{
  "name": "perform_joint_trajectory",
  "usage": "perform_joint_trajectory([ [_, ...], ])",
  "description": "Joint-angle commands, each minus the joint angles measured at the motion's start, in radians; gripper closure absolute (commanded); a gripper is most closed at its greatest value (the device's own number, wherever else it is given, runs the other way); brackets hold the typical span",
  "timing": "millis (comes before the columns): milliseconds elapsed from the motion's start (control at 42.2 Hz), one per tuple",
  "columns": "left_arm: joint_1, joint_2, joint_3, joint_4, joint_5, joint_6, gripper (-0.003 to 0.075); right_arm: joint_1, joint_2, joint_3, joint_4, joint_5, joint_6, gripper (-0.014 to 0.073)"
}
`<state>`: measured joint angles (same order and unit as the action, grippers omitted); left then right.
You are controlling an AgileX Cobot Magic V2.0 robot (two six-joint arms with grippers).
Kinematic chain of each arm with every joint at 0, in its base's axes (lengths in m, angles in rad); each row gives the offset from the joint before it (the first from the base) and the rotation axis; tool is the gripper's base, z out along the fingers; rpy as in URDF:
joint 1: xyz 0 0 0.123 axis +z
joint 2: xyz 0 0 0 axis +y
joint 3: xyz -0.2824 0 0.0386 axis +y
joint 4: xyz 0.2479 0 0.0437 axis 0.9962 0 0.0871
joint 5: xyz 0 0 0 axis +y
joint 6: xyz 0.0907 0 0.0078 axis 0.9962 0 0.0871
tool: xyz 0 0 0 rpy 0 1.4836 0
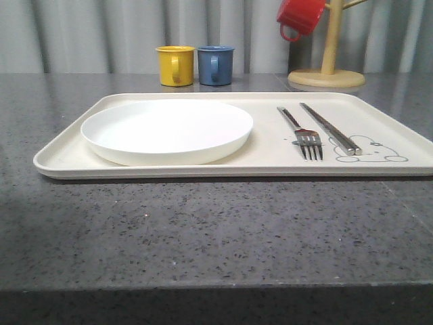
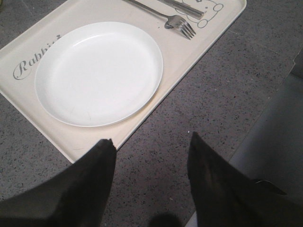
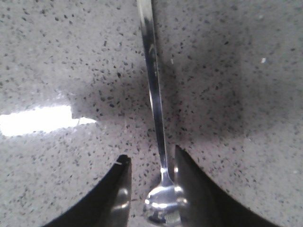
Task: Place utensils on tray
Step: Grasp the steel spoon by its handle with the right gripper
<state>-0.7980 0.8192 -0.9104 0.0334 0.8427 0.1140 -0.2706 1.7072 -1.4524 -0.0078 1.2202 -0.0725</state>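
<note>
Front view: cream tray [image 1: 67, 145] on grey speckled table [image 1: 203, 230]; white plate [image 1: 167, 130] on its left half, fork [image 1: 302, 134] and chopsticks [image 1: 330, 128] side by side on its right. Left gripper [image 2: 151, 149]: fingers apart, holding nothing, above the table just off the tray. Right gripper [image 3: 152, 165]: fingers flank the spoon [image 3: 156, 118] lying on the table; whether they clamp it, cannot tell.

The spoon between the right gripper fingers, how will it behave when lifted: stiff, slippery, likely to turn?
The spoon looks like polished metal, so probably stiff, not bending. Its shiny, narrow handle may slip or swivel between the right gripper fingers, which stand beside the neck close to the bowl. Held that near one end, the long handle would likely droop.
</note>
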Motion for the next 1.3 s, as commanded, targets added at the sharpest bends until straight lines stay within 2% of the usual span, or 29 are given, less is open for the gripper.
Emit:
perform_joint_trajectory([
  [0,-0.007,-0.003,-0.027,-0.002,-0.074,-0.011,0.0365,-0.007,-0.017,-0.031,-0.020,-0.020,-0.011,0.0337],
  [711,-0.007,-0.003,-0.027,-0.002,-0.074,-0.011,0.0365,-0.007,0.050,-0.031,-0.025,-0.021,-0.011,0.0342],
  [782,-0.007,-0.003,-0.027,-0.002,-0.074,-0.011,0.0365,-0.007,0.050,-0.031,-0.025,-0.018,-0.011,0.0379],
  [1018,-0.007,-0.003,-0.027,-0.002,-0.074,-0.011,0.0365,-0.007,0.050,-0.031,-0.025,-0.015,-0.011,0.0639],
  [1137,-0.007,-0.003,-0.027,-0.002,-0.074,-0.011,0.0365,-0.005,0.048,-0.031,-0.017,-0.014,-0.011,0.0662],
  [1279,-0.007,-0.003,-0.027,-0.002,-0.074,-0.011,0.0365,0.030,0.025,-0.044,0.062,-0.013,-0.011,0.0662],
])
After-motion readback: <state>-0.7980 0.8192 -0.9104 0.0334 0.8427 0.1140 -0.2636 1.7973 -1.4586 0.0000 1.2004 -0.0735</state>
